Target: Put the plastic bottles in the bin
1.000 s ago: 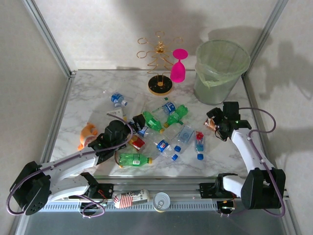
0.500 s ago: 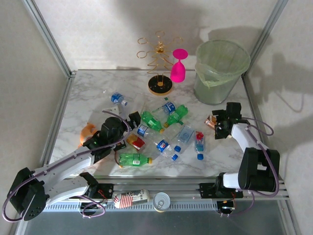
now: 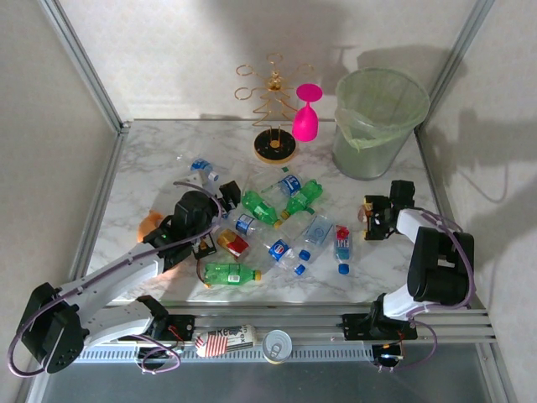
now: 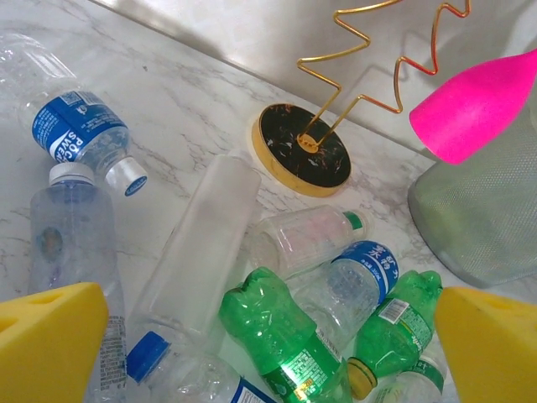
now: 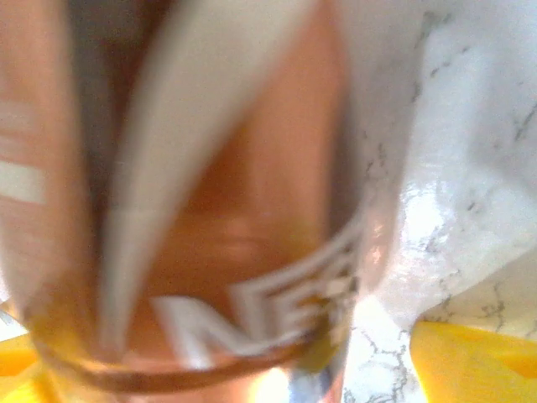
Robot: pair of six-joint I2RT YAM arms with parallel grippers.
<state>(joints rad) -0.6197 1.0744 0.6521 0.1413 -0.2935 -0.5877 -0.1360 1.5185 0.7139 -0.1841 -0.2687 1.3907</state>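
Note:
Several plastic bottles lie in a heap mid-table: green ones [image 3: 262,207] [image 3: 228,273], clear blue-labelled ones [image 3: 288,185] [image 3: 281,252], and a red-labelled one [image 3: 341,243]. My left gripper [image 3: 225,204] hovers open over the heap's left side. In its wrist view the gripper [image 4: 273,336] has a green bottle [image 4: 294,336] below the gap, beside a blue-labelled bottle [image 4: 369,273]. My right gripper [image 3: 369,220] is open around a small brown container [image 3: 362,213] with white lettering [image 5: 252,252], blurred and very close. The grey-green bin [image 3: 379,117] stands at the back right.
A gold wire rack [image 3: 275,126] holds a pink wine glass [image 3: 305,117] left of the bin. An orange object [image 3: 149,225] lies under my left arm and a small red item [image 3: 235,244] beside it. A metal can [image 3: 278,344] and a striped item [image 3: 222,340] sit on the front rail.
My left gripper has moved away from the base and slightly to the left. The right arm has folded upright while its gripper stayed by the brown container.

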